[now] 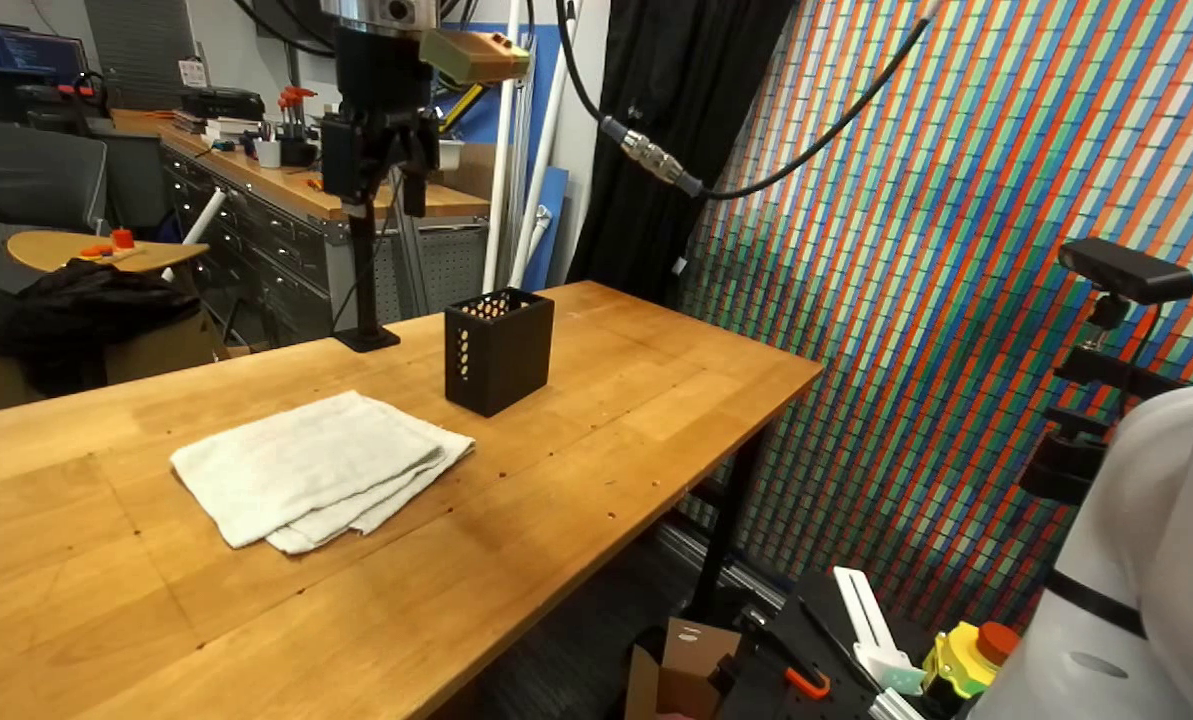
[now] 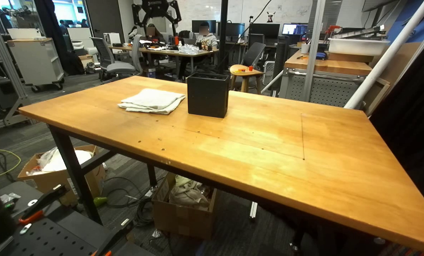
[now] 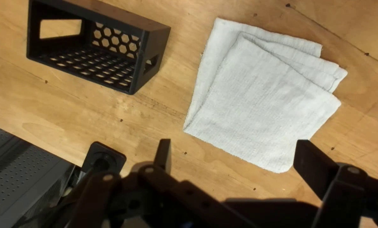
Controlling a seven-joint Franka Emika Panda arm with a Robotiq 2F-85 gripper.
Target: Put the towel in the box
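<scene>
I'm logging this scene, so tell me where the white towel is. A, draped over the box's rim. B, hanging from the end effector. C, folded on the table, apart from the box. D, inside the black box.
C: in the wrist view, the folded towel lies on the wooden table, with a gap between it and the black box.

Box (image 1: pixel 516 350): upright on the desk (image 2: pixel 268 170); walls an obstacle, mouth open upward.
Towel (image 3: pixel 265 101): flat and low, bare wood all round.
Gap, box to towel: strip of bare wood, the two apart.
Beyond the box, away from the towel: broad bare stretch.
Post (image 1: pixel 363 270): black, upright, at the desk's edge near the box; obstacle.
Jaws: parted, free air below.
Cable connector (image 1: pixel 651 157): hanging in an exterior view; depth cannot be told.
</scene>
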